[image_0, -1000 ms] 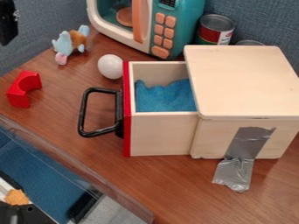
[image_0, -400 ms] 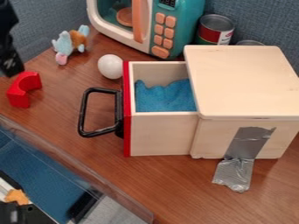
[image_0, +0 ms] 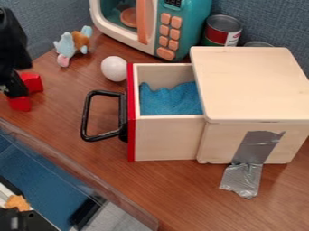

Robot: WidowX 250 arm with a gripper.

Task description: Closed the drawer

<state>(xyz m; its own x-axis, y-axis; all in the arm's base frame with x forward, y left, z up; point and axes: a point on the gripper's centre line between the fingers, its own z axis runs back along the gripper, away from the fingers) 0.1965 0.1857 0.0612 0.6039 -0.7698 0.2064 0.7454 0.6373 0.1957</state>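
The gripper [image_0: 12, 89] hangs at the left edge, over the red block [image_0: 32, 82] and hiding its middle. The jaws stand wide apart and do not grip the block; whether they touch it I cannot tell. They are well apart from the drawer [image_0: 166, 137] and its black handle [image_0: 86, 113].

Right of the block, the drawer juts from the left side of the wooden box [image_0: 250, 83], well out, its inside in view. Its red front [image_0: 131, 140] faces left, and the handle, a squared loop, sticks out left from that. The drawer's slide line runs left to right, into the box. Blue cloth [image_0: 169, 100] lies in it.

Counted: one drawer, one handle, one box, one block, one cloth. One white egg [image_0: 114, 68] sits just beside the drawer's far front corner, and one plush toy [image_0: 65, 45] lies beyond, to its left. Behind stand one microwave [image_0: 196, 22] and two cans [image_0: 222, 30], the second mostly hidden by the box. Grey tape [image_0: 256, 146] runs down the box's near side onto the table [image_0: 175, 189].
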